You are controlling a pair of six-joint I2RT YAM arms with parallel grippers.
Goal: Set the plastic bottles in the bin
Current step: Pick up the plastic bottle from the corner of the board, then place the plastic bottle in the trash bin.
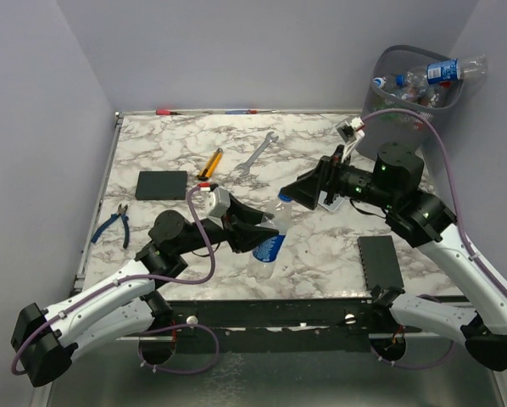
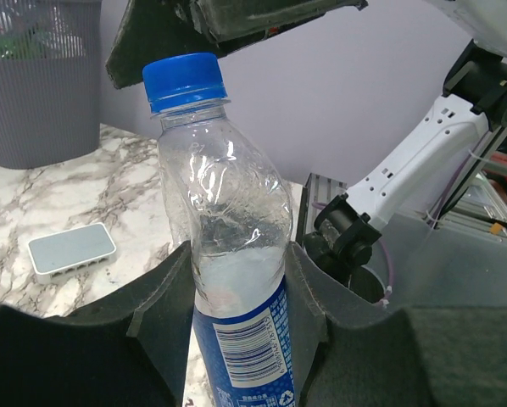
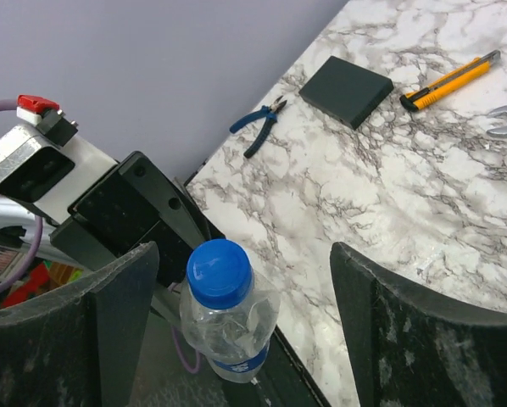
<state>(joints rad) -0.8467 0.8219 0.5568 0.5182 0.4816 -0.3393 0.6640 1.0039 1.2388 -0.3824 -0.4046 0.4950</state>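
Note:
My left gripper (image 1: 260,231) is shut on a clear plastic bottle (image 1: 273,236) with a blue label and a blue cap, holding it tilted above the table's near middle. In the left wrist view the bottle (image 2: 232,254) sits between both pads (image 2: 164,292). My right gripper (image 1: 302,193) is open, its jaws on either side of the bottle's cap without touching it. In the right wrist view the cap (image 3: 220,270) lies between the spread fingers (image 3: 122,297). The grey mesh bin (image 1: 406,106) stands at the far right and holds several bottles. A Pepsi bottle (image 1: 454,69) lies across its rim.
Two flat black blocks (image 1: 162,184) (image 1: 381,259), a yellow-handled cutter (image 1: 211,165), a silver wrench (image 1: 255,154) and blue pliers (image 1: 114,225) lie on the marble table. A small white box (image 2: 71,250) lies under the right gripper. The bin also shows in the left wrist view (image 2: 41,93).

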